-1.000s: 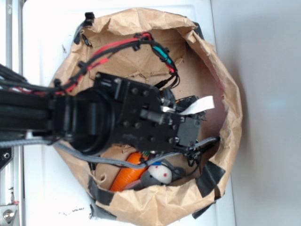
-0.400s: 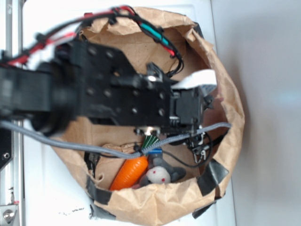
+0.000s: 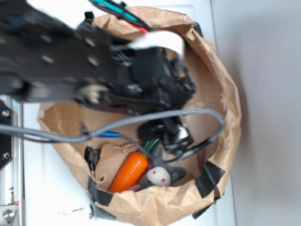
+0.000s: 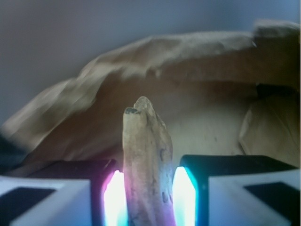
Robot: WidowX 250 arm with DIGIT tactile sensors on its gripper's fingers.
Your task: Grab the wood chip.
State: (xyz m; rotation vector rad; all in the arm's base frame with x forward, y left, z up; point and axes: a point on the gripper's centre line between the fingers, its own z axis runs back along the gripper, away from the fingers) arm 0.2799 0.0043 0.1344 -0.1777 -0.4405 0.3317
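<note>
The wood chip (image 4: pixel 146 150) is a tan, rough sliver with a darker tip, standing upright between my two pads in the wrist view. My gripper (image 4: pixel 148 190) is shut on it, with the glowing pads pressed against both of its sides. Behind the chip the brown paper wall (image 4: pixel 188 61) of the bag shows. In the exterior view my arm is a large blurred black mass over the upper left of the bag, and the gripper (image 3: pixel 170 134) hangs inside the bag. The chip itself is hidden there by the arm.
The brown paper bag (image 3: pixel 231 108) rings the workspace, with black tape (image 3: pixel 209 178) on its rim. An orange toy carrot (image 3: pixel 130 172) and a grey toy mouse (image 3: pixel 160 175) lie at its near wall. A grey cable (image 3: pixel 188 114) loops across the bag.
My arm has risen towards the camera and shifted to the upper left, now blurred with motion. The carrot and the mouse toy show more fully than before.
</note>
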